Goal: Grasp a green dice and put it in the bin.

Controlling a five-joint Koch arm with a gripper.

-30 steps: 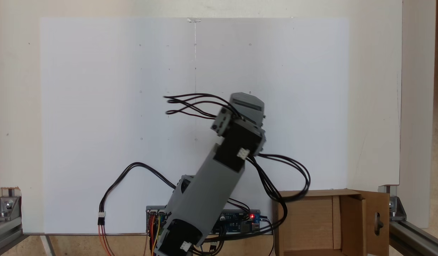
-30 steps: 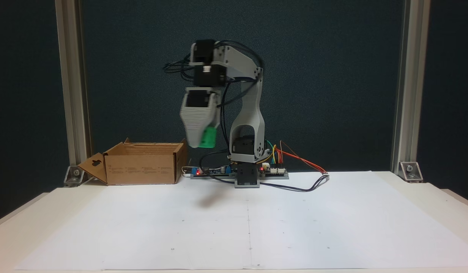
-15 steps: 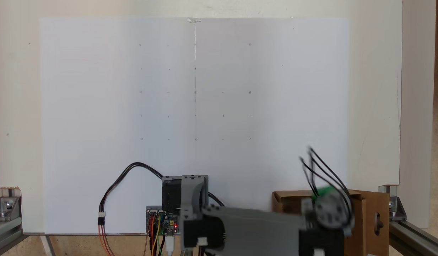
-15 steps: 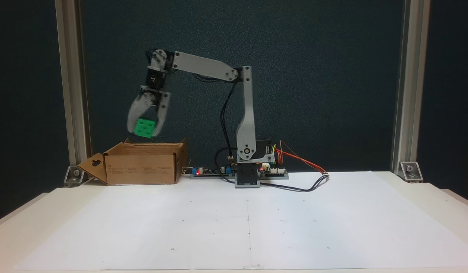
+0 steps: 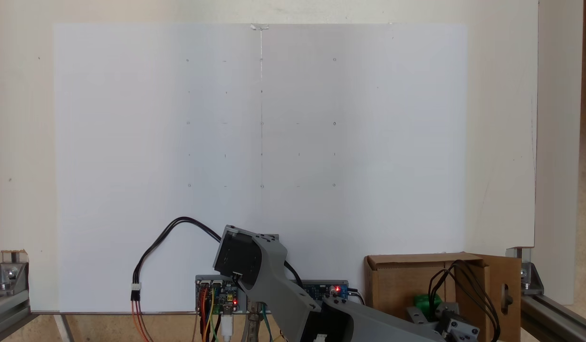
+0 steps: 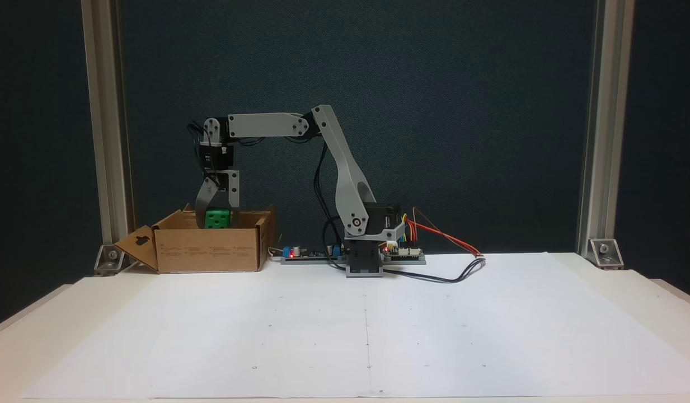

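Since half a second ago we see the upper arm lean forward and the wrist drop, so the gripper [image 6: 217, 219] that hung above the box now reaches down to its rim. Its two grey fingers [image 6: 202, 202] are clenched on the small bright green plastic dice [image 6: 217, 219], one on each side, and the cube sits level with the top edge of the brown corrugated cardboard bin [image 6: 207, 248], its lower part cut off by the front wall. Three dark pips show on the face toward us.

From above, in a fixed view, we make out the dice [image 5: 427, 301] only as a green patch inside the bin [image 5: 395, 280], half hidden by the wrist and a loop of black cables [image 5: 456, 285]. We cannot see the fingertips there, and the forearm runs off the bottom edge.

A flap with a slot-shaped cut-out [image 6: 136, 246] leans outward on the bin's left side. A white paper sheet [image 6: 367, 330] covers the table.
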